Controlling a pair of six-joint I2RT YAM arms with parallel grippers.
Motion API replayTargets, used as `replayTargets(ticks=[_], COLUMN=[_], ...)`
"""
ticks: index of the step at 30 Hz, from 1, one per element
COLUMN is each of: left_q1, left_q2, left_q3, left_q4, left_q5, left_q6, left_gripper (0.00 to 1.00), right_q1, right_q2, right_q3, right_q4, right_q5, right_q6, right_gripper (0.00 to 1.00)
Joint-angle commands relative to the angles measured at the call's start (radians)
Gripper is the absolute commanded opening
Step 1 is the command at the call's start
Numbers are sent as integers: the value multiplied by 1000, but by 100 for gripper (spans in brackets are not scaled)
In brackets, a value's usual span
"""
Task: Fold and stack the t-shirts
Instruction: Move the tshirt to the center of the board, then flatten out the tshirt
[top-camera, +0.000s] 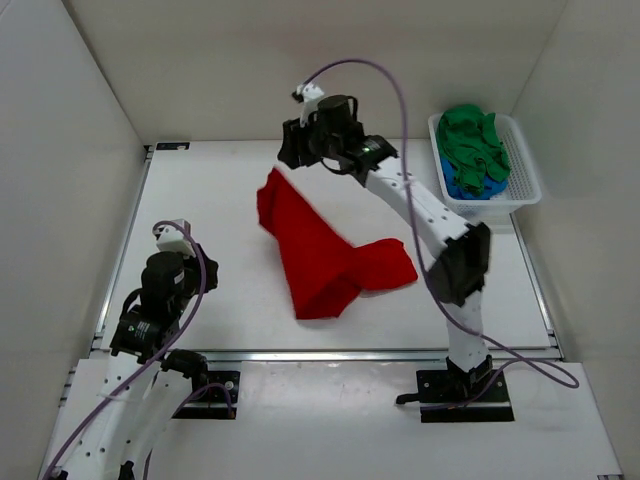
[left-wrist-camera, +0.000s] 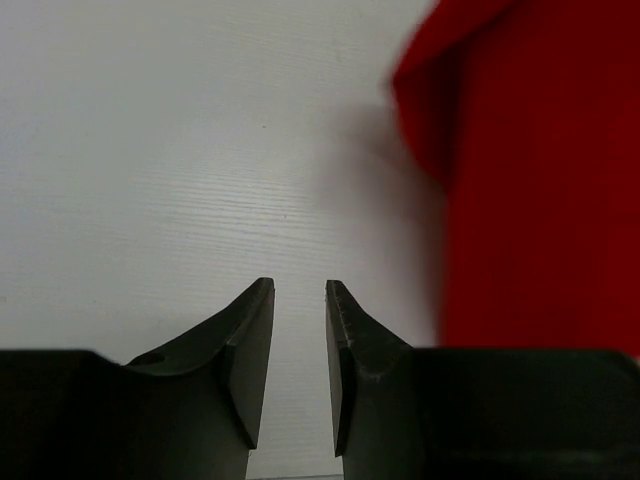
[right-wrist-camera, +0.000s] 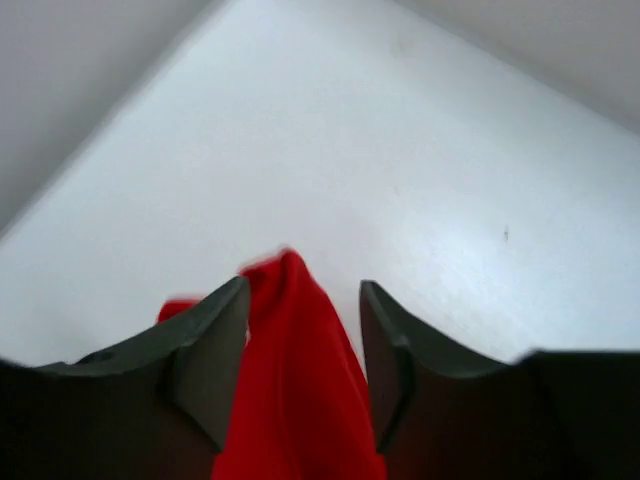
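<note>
The red t-shirt lies crumpled and partly folded on the middle of the table, one corner raised towards my right gripper at the back. In the right wrist view the red t-shirt hangs between the parted jaws of the right gripper, brushing one finger with a gap at the other, so the gripper is open. My left gripper hovers at the near left, open a little with nothing in it. In its own view the left gripper sees the red t-shirt off to the right. A green t-shirt and a blue one are bunched in the basket.
The white perforated basket stands at the back right corner of the table. White walls close in the table on the left, back and right.
</note>
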Motion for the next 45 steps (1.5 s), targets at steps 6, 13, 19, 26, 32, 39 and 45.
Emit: replayTargets(ticks=[6, 13, 19, 26, 32, 39, 45], left_q1=[-6, -99, -233, -335, -377, -414, -460], left_q2=[34, 239, 425, 664, 856, 997, 1100], left_q3=[35, 0, -16, 67, 159, 216, 251], left_q4=[25, 109, 212, 304, 330, 349, 375], left_q5=[64, 144, 104, 47, 16, -17, -39], left_q6=[3, -83, -139, -145, -169, -201, -223], left_gripper=[41, 37, 37, 43, 41, 45, 47], right_q1=[-77, -177, -284, -346, -358, -369, -375], right_q2=[231, -292, -634, -797, -799, -777, -777], right_q3=[406, -383, -893, -1161, -1238, -1281, -1320], right_q4=[-517, -196, -57, 7, 47, 69, 96], right_q5=[146, 170, 126, 62, 25, 19, 24], right_q6=[38, 99, 165, 217, 230, 216, 226], right_gripper=[52, 52, 44, 42, 43, 43, 44])
